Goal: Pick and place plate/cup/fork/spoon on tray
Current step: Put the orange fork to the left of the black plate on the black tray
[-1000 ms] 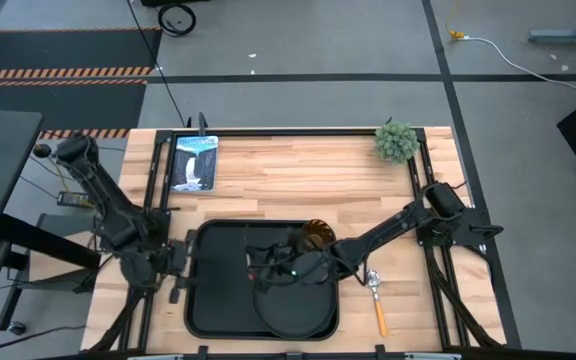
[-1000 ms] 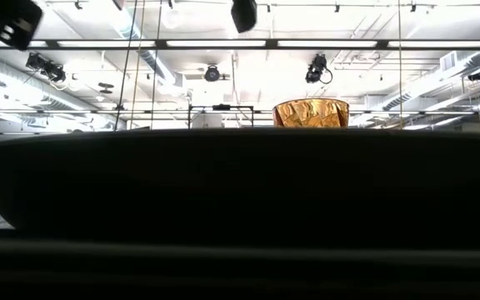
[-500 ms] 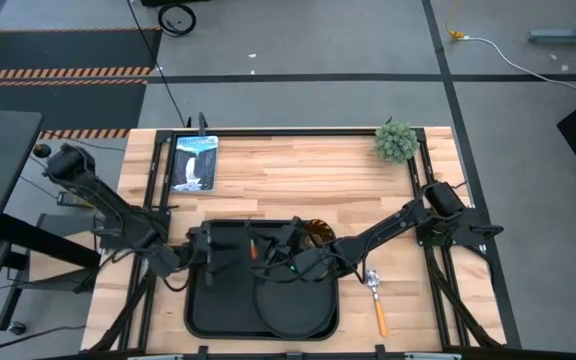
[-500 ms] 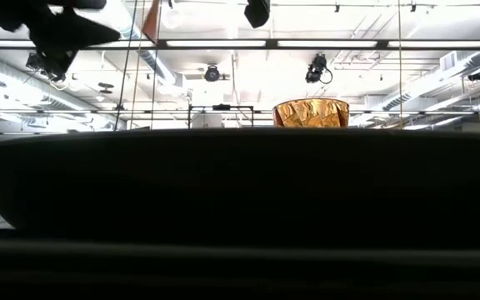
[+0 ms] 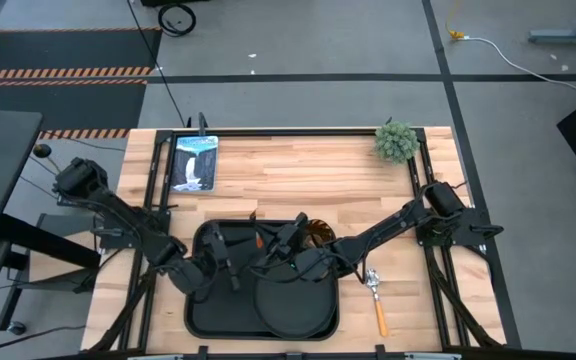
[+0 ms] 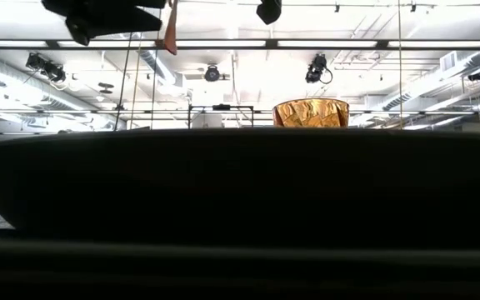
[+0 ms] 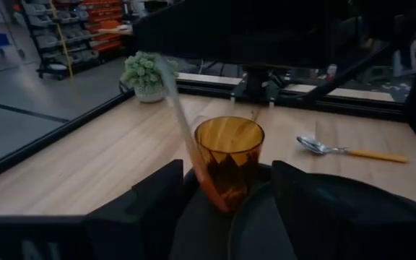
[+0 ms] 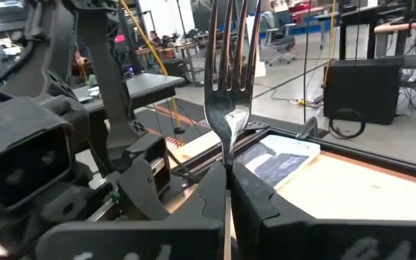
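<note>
My right gripper [image 5: 265, 250] is over the black tray [image 5: 193, 300], shut on the fork [image 8: 230, 65]. The fork's silver tines stand above the fingers. Its orange handle shows in the low view [image 6: 171, 33]. My left gripper [image 5: 218, 262] is open over the tray's left part, close to the fork, which shows blurred ahead of its fingers [image 7: 173, 90]. The round black plate [image 5: 293, 310] lies in the tray's near right part. The amber cup [image 5: 316, 232] stands upright at the tray's far right corner. The spoon [image 5: 377, 295] lies on the table right of the tray. My right gripper pinches the fork between its two fingers at the narrow neck just below the tines [image 8: 227, 160]. The fingers lie across the fork and come from the table's right. The fork is lifted clear above the tray.
A small potted plant [image 5: 396, 140] stands at the far right and a picture card [image 5: 193, 162] at the far left. The tray's dark rim [image 6: 240, 183] fills most of the low view. Bare wood lies between the tray and the far edge.
My left gripper has gone toward the table's right, from the tray's left rim to over the tray, close to the fork and my right gripper. My right gripper has kept hold of the fork. The fork's orange handle has come into the low view.
</note>
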